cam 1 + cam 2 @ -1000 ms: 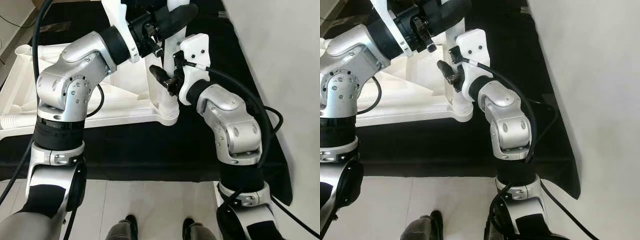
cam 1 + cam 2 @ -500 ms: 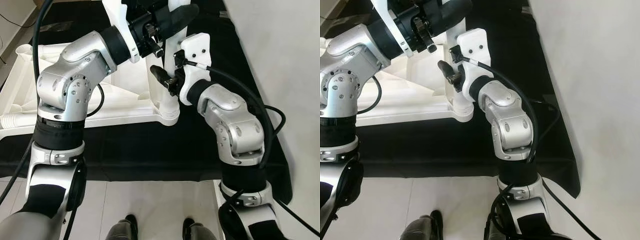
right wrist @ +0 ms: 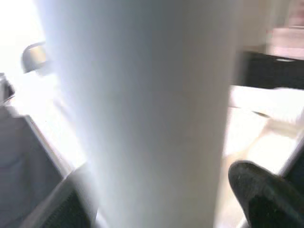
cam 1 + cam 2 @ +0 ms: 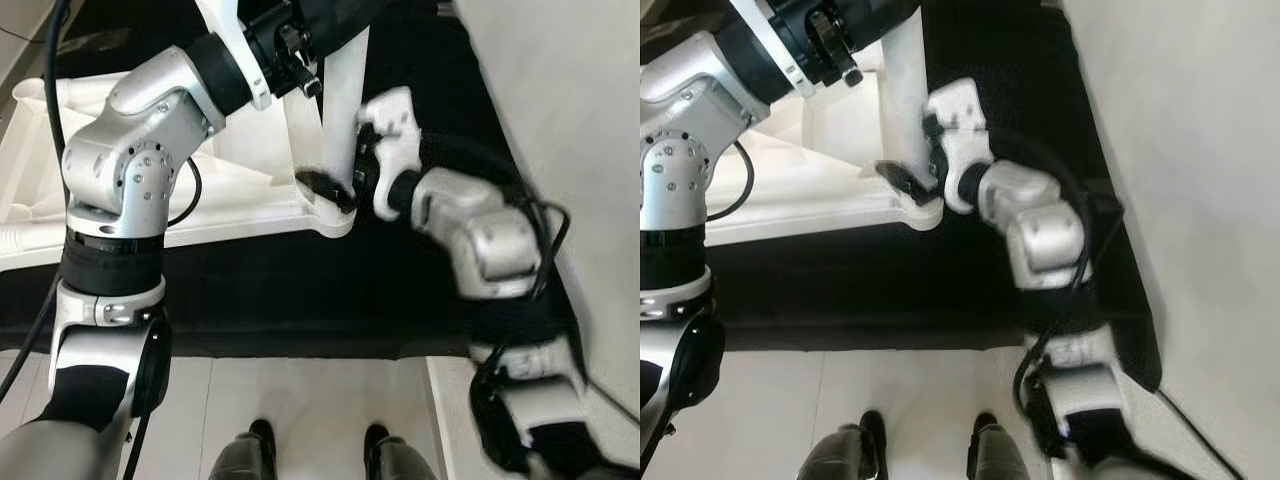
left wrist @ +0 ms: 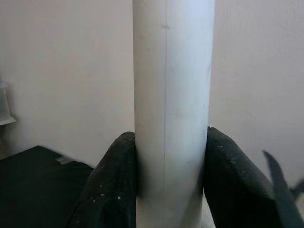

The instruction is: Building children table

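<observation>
The white table leg (image 4: pixel 335 110) stands upright in the near right corner socket of the upturned tabletop (image 4: pixel 240 205). The left gripper (image 5: pixel 166 190) clamps it high up; the right gripper (image 4: pixel 335 188), blurred, is open around its lower part. Keep it plumb and press straight down.

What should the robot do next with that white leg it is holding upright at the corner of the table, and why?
Probably press the white leg straight down into the corner socket of the upturned table top. The left gripper has its jaws shut on the leg, which stands upright over the corner, and the right gripper is low at its base, open around it and moving, not holding it. How far it is seated cannot be seen.
</observation>
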You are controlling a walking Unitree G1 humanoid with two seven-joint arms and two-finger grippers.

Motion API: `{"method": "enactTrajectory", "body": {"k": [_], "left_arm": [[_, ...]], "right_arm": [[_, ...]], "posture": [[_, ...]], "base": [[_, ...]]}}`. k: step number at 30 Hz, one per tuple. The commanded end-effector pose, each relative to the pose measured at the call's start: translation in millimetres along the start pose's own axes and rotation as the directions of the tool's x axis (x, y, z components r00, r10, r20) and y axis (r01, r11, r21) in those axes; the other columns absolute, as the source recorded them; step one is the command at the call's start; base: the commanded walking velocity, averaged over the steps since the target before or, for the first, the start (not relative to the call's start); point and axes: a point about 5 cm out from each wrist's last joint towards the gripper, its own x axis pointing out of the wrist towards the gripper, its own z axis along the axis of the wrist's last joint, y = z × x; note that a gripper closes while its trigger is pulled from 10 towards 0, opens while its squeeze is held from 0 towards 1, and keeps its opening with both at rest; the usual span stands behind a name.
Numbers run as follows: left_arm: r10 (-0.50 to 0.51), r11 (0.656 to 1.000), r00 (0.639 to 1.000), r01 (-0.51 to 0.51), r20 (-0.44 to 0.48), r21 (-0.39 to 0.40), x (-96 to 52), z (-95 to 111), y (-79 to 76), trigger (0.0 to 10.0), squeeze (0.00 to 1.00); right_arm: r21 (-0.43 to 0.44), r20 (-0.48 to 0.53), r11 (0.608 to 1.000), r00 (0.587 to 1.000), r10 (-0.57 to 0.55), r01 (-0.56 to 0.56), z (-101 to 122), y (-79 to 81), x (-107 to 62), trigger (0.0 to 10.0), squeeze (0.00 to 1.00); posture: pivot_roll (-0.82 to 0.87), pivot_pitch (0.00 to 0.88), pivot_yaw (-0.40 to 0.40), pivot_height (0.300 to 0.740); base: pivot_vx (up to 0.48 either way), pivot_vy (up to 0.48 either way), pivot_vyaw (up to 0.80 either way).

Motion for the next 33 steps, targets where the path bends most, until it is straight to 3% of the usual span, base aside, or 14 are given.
{"method": "enactTrajectory", "body": {"k": [1, 7, 8, 10, 11, 27, 28, 30, 31, 33], "left_arm": [[0.016, 1.000, 0.998, -0.017, -0.059, -0.019, -2.4, -10.5, 2.8, 0.0, 0.00], [0.014, 1.000, 0.998, -0.015, -0.057, -0.019, -2.3, -10.0, 1.5, 0.0, 0.00], [0.012, 1.000, 0.998, -0.014, -0.058, -0.019, -2.1, -10.0, 1.2, 0.0, 0.00], [0.012, 1.000, 0.998, -0.014, -0.058, -0.019, -2.1, -10.0, 1.2, 0.0, 0.00], [0.011, 1.000, 0.998, -0.012, -0.059, -0.019, -1.6, -9.9, 0.8, 0.0, 0.00], [0.004, 1.000, 0.998, -0.006, -0.062, -0.025, -0.9, -10.3, -1.2, 0.0, 0.00], [0.011, 0.999, 0.998, -0.013, -0.058, -0.038, -1.1, -11.0, -0.9, 0.0, 0.16], [0.016, 0.999, 0.998, -0.019, -0.055, -0.048, -1.2, -11.5, -0.6, 0.0, 0.16], [0.038, 0.998, 0.998, -0.041, -0.056, -0.054, -1.5, -11.9, 1.4, 10.0, 1.00], [0.054, 0.997, 0.997, -0.057, -0.057, -0.056, -1.7, -12.1, 3.0, 10.0, 1.00]], "right_arm": [[-0.006, -0.003, 0.989, 0.989, 0.148, -0.148, -5.9, 7.2, 6.3, 10.0, 0.00], [-0.053, 0.063, 0.939, 0.937, 0.343, -0.340, 7.8, 3.7, 11.9, 10.0, 0.00], [-0.065, 0.070, 0.923, 0.921, 0.383, -0.378, 9.3, 2.2, 14.5, 4.3, 0.00], [-0.065, 0.070, 0.923, 0.921, 0.383, -0.378, 9.3, 2.2, 14.5, 4.3, 0.00], [-0.082, 0.069, 0.908, 0.906, 0.417, -0.412, 10.3, 1.9, 17.4, 0.0, 0.00], [-0.121, 0.033, 0.848, 0.851, 0.524, -0.517, 4.9, -1.3, 20.5, 0.0, 0.00], [-0.118, 0.031, 0.848, 0.852, 0.523, -0.517, 3.1, -2.0, 19.8, 0.0, 0.00], [-0.118, 0.030, 0.848, 0.851, 0.524, -0.517, 1.9, -2.9, 19.5, 0.0, 0.00], [-0.116, 0.030, 0.851, 0.855, 0.518, -0.512, 0.5, -4.1, 18.8, 0.0, 0.00], [-0.114, 0.030, 0.854, 0.858, 0.513, -0.507, -0.2, -4.8, 18.4, 0.0, 0.00]], "posture": [[0.00, 0.289, 0.022, 0.740], [0.01, 0.285, 0.022, 0.740], [0.01, 0.286, 0.022, 0.740], [0.01, 0.286, 0.022, 0.740], [0.02, 0.285, 0.021, 0.740], [0.02, 0.288, 0.016, 0.740], [0.02, 0.291, 0.016, 0.740], [0.02, 0.291, 0.016, 0.740], [0.02, 0.292, 0.016, 0.740], [0.02, 0.292, 0.016, 0.740]], "base": [[0.000, 0.000, 0.00], [0.000, 0.000, 0.00], [0.000, 0.000, 0.00], [0.000, 0.000, 0.00], [0.000, 0.000, 0.00], [0.000, 0.000, 0.00], [0.000, 0.000, 0.00], [0.000, 0.000, 0.00], [0.000, 0.000, 0.00], [0.000, 0.000, 0.00]]}}
